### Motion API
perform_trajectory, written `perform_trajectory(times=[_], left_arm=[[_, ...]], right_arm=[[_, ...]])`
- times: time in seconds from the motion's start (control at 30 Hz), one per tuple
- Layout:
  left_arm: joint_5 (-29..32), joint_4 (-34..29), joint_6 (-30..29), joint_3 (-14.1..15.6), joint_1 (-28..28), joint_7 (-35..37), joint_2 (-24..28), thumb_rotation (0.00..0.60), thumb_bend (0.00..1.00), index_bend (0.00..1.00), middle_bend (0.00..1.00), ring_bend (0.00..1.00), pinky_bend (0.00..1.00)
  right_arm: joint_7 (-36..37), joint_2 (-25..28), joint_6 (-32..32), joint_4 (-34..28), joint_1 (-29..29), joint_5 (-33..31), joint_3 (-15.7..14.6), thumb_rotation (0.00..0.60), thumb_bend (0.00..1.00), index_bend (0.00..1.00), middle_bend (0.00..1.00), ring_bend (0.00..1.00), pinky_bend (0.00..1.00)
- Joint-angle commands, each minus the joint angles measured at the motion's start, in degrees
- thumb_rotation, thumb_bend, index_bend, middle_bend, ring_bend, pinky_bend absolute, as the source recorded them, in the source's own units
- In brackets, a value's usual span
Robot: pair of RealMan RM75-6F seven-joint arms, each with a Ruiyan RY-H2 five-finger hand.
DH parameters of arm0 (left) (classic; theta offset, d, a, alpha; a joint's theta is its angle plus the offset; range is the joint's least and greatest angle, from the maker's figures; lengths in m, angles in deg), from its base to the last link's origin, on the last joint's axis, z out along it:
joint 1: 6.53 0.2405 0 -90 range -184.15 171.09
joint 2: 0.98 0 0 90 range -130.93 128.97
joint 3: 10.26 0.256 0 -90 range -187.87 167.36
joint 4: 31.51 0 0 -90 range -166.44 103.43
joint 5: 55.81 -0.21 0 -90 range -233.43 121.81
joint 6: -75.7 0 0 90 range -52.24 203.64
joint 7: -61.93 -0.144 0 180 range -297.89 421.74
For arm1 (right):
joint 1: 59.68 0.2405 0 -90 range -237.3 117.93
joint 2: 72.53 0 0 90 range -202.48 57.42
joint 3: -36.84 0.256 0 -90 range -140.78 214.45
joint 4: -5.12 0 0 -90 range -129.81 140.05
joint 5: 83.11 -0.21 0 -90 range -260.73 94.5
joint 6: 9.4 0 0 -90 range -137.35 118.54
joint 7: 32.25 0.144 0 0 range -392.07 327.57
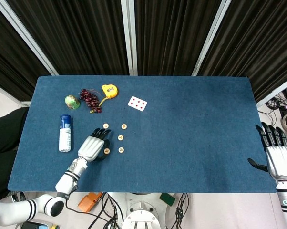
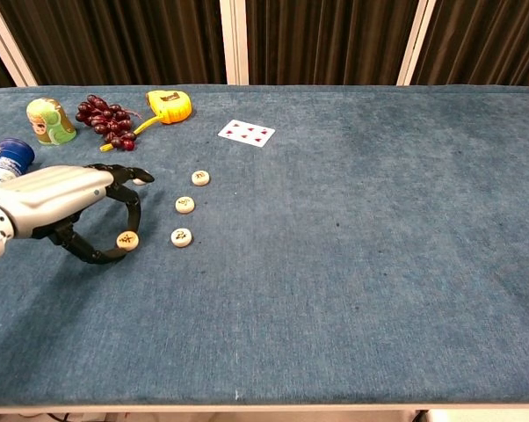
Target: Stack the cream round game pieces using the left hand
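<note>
OK, left hand (image 2: 67,202) pinches one cream game piece (image 2: 127,239) between thumb and finger on the tabletop (image 2: 352,264). Three more pieces (image 2: 184,205) lie just right of it. Right hand (image 1: 277,155) spread at the tabletop's far right edge.

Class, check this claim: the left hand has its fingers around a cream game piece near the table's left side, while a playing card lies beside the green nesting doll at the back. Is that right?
Not quite. The left hand does have its fingers around a cream game piece, but the playing card lies apart, right of the yellow tape measure. The grapes lie beside the green nesting doll, as the chest view shows.
</note>
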Motion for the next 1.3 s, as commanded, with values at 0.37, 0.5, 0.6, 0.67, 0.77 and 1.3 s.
perform_trajectory(times=[0.37, 0.5, 0.6, 0.67, 0.77, 1.3], left_arm=[[5.12, -1.32, 4.28, -6.63, -6.46, -1.96, 0.21, 0.600, 0.36, 0.52, 0.04, 0.00, 0.00], [8.64, -0.26, 6.50, -8.13, -9.15, -4.25, -1.10, 0.600, 0.35, 0.52, 0.04, 0.00, 0.00], [10.99, 0.56, 7.43, -8.56, -10.71, -6.07, -1.92, 0.600, 0.35, 0.52, 0.04, 0.00, 0.00], [12.49, 1.05, 7.72, -8.67, -11.46, -6.93, -2.45, 0.600, 0.35, 0.52, 0.04, 0.00, 0.00], [14.33, 1.53, 8.08, -8.58, -12.31, -7.88, -2.92, 0.600, 0.34, 0.52, 0.04, 0.00, 0.00], [19.58, 2.63, 7.99, -7.25, -14.74, -9.50, -3.60, 0.600, 0.33, 0.50, 0.04, 0.00, 0.00]], right_arm=[[0.36, -0.07, -0.88, 0.15, -0.49, 0.49, -0.23, 0.600, 0.17, 0.00, 0.04, 0.00, 0.00], [0.59, 0.02, -1.23, 0.19, -0.81, 0.30, -0.24, 0.600, 0.17, 0.00, 0.04, 0.00, 0.00], [0.74, 0.05, -1.42, 0.25, -0.96, 0.31, -0.24, 0.600, 0.17, 0.00, 0.04, 0.00, 0.00], [0.79, 0.06, -1.45, 0.28, -1.01, 0.27, -0.24, 0.600, 0.17, 0.00, 0.04, 0.00, 0.00], [0.91, -0.02, -1.38, 0.41, -1.06, 0.12, -0.24, 0.600, 0.17, 0.00, 0.04, 0.00, 0.00], [1.33, -0.28, -1.26, 0.88, -1.16, -0.12, -0.13, 0.600, 0.17, 0.00, 0.04, 0.00, 0.00]])
